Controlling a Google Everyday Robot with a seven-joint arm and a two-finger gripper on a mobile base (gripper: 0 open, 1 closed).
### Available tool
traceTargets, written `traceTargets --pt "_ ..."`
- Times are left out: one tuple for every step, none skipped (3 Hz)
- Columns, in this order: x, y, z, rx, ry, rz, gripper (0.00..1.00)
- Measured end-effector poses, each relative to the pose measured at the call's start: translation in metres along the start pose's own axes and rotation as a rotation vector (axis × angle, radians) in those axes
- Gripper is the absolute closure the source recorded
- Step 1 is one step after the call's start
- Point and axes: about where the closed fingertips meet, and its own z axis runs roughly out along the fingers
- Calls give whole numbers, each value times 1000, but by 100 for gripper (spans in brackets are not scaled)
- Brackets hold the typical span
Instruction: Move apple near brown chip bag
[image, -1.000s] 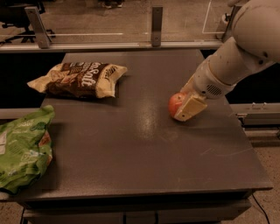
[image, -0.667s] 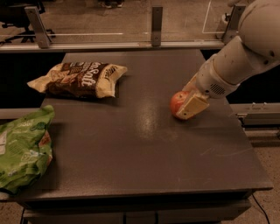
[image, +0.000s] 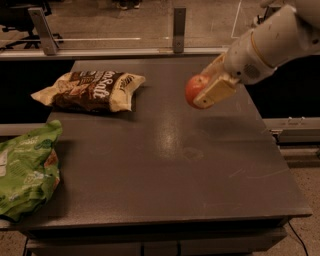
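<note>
Apple (image: 194, 89) — clamped between fingers (image: 216, 91) | above table (image: 165, 165), right side | brown chip bag (image: 92, 90) well apart

1 camera looks down across the table (image: 165, 165) from its near edge, the end effector (image: 203, 90) at upper right.
</note>
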Motion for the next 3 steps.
traceTargets --pt "-82 -19 14 0 -68 -58 100" --pt "-81 -18 14 0 -68 -57 100" --pt "-86 -6 36 -94 -127 -58 100"
